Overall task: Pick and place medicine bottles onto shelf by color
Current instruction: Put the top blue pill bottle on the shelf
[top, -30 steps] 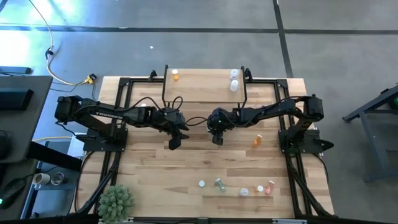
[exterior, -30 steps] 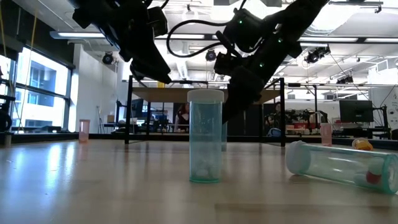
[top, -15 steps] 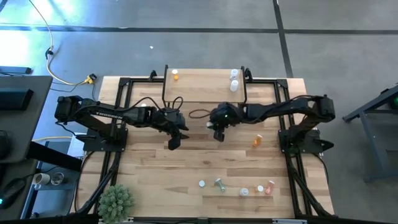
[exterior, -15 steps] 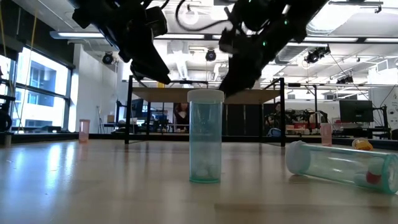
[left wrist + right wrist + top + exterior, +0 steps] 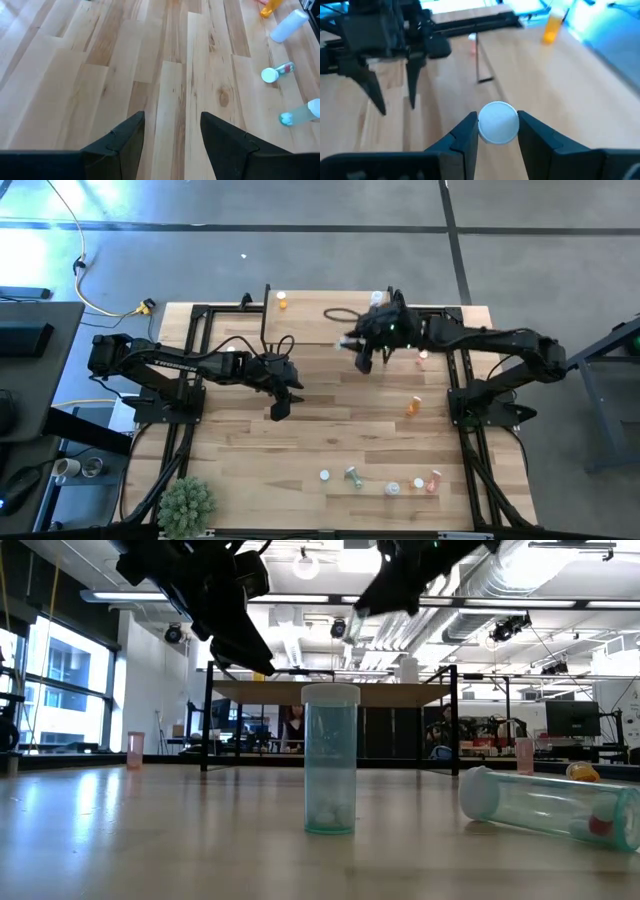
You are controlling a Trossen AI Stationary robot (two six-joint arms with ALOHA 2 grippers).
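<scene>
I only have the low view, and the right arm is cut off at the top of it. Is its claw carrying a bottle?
Observer: Yes. The right wrist view shows the right claw shut on a white-capped bottle.
Operator: Where is it relative to the shelf?
Observer: From above, it hangs by the front edge of the shelf, toward the shelf's right end.
Operator: Is the left claw holding anything?
Observer: No. The left wrist view shows the left claw open and empty above the bare table.
</scene>
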